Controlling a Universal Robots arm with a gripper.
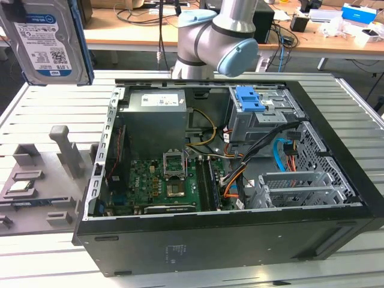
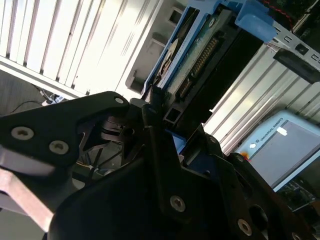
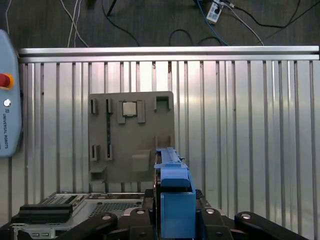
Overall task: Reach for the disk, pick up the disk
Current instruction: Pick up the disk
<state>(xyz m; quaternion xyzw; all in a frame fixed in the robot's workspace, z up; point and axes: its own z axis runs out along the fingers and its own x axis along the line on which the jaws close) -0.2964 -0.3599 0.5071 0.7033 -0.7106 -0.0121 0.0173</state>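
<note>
Exterior view's far left shows the disk [image 1: 47,42] lifted clear of the counter [image 1: 36,108]. In the first wrist view your gripper [image 3: 175,212] is clamped on it. Expect it to be stiff, fairly heavy and shock-sensitive. Hold it by the blue side rails.

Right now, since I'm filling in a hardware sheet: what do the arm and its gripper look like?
The arm is made of silver-grey tubular segments with rounded light-blue caps at the joints. The gripper is matte black, built of angular plates and linkages dotted with silver screw heads.
</note>
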